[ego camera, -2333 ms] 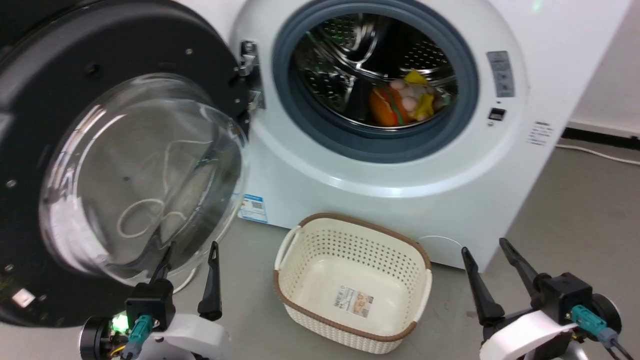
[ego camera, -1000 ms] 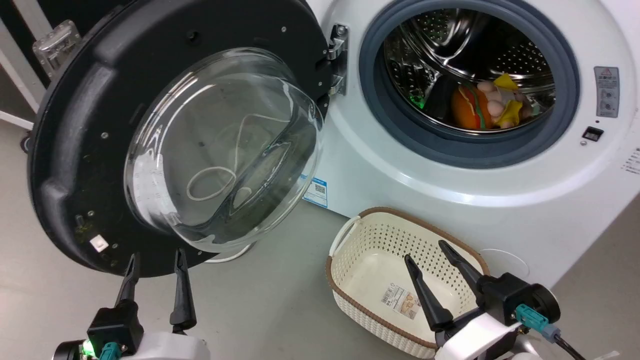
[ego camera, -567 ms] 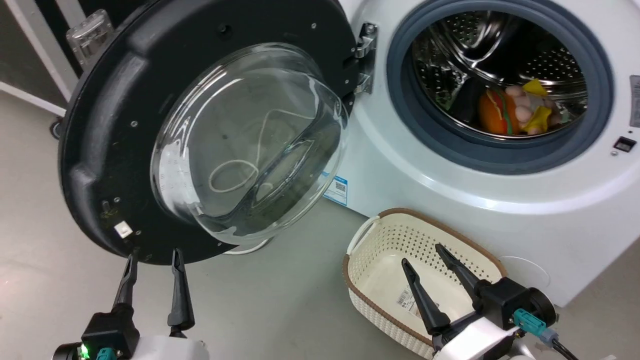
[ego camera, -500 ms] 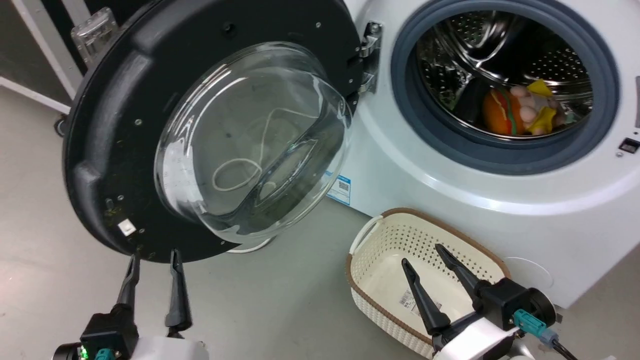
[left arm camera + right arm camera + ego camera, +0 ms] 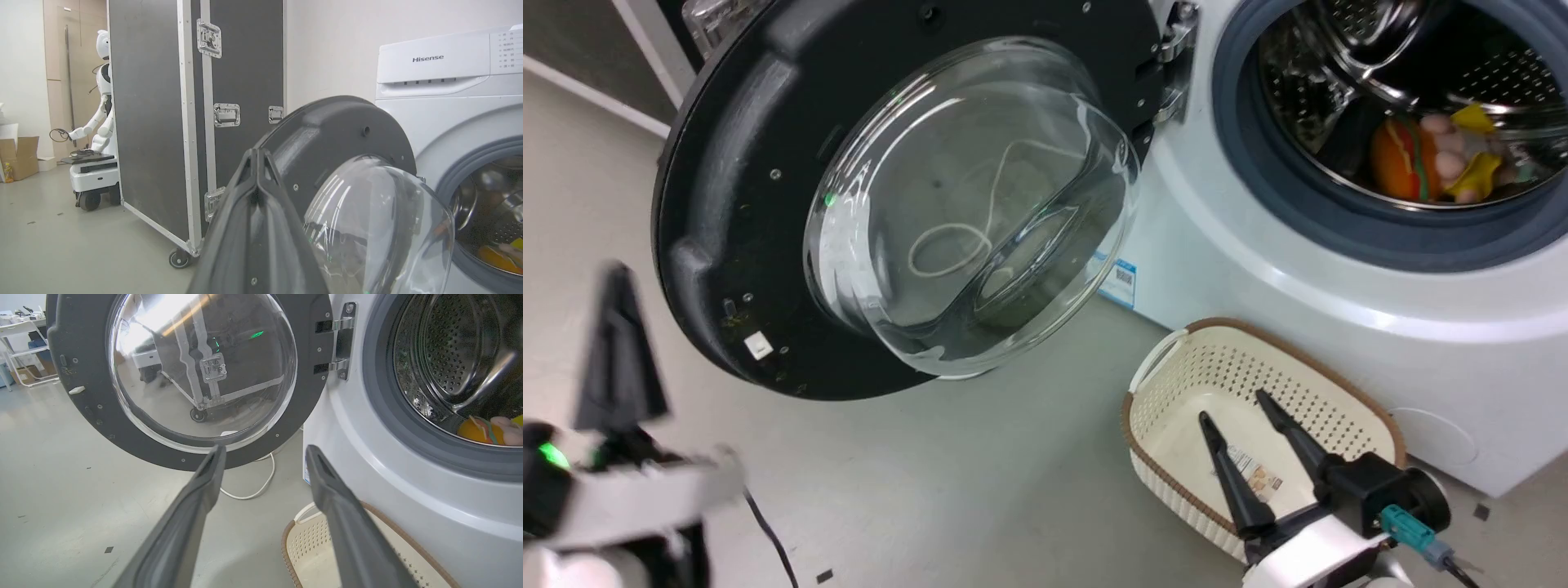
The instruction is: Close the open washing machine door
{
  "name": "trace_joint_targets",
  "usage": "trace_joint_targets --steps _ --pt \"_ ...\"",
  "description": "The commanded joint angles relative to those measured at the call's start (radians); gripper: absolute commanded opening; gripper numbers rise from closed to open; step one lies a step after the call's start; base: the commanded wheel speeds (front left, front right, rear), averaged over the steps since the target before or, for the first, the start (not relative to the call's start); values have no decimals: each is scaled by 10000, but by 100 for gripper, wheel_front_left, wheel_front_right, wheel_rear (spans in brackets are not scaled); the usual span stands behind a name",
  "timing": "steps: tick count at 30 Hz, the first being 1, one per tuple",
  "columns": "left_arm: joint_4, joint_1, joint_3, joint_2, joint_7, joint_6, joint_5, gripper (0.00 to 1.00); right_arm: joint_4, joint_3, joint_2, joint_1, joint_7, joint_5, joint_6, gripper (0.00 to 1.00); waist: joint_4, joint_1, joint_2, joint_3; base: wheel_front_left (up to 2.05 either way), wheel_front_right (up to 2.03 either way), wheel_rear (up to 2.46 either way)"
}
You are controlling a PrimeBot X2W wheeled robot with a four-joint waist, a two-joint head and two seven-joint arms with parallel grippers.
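Head view: the door (image 5: 727,204) stands wide open, left of the washing machine (image 5: 1258,269). The left gripper (image 5: 617,282) is a blur at lower left. The right gripper (image 5: 1232,406) is spread and empty above a basket (image 5: 1241,324).
Left wrist view: its fingers (image 5: 257,228) are pressed together (nothing between them) beside the door's rim.
Right wrist view: the hinge (image 5: 341,343) shows clearly.

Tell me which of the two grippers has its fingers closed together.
The left gripper: its two dark fingers meet at the tip. On the right gripper the fingers stand apart with a clear gap between them.
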Motion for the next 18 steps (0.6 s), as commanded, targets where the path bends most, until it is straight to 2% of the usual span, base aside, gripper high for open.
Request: trace_joint_targets --steps 1,5,9,12,13,14,15,16,17,18 --pt "67 -630 374 223 -107 -164 -373 0 -27 -125 13 1 -154 -94 8 100 163 -1 0 205 0 0 0" --pt "1052 -1778 1025 973 -190 -332 -1278 0 -19 -47 13 -57 -238 -194 8 100 102 -1 0 538 0 0 0" --pt "3115 -3087 1506 1851 208 -379 -3157 0 38 135 -2 -233 -279 -232 8 100 -112 -1 0 872 0 0 0" --pt "4516 -4081 1520 2624 1250 -383 -4616 0 63 173 -27 -393 -279 -225 8 100 -301 -1 0 1096 0 0 0" --pt "4516 -4081 1520 2624 1250 -383 -4616 0 63 173 -27 -393 -279 -225 8 100 -301 -1 0 1096 0 0 0" --pt "5415 -4671 1625 2884 2133 -384 -5706 0 82 217 -64 -495 -279 -210 8 100 -407 -1 0 1206 0 0 0" --pt "5415 -4671 1625 2884 2133 -384 -5706 0 82 217 -64 -495 -279 -210 8 100 -407 -1 0 1206 0 0 0" --pt "6273 -5137 1773 3104 3039 -385 -6604 0 106 283 -101 -575 -279 -193 8 100 -519 -1 0 1297 0 0 0" --pt "6671 -5319 1810 3175 3569 -385 -7042 0 119 302 -117 -606 -279 -182 8 100 -574 -1 0 1330 0 0 0" --pt "6671 -5319 1810 3175 3569 -385 -7042 0 119 302 -117 -606 -279 -182 8 100 -574 -1 0 1330 0 0 0"
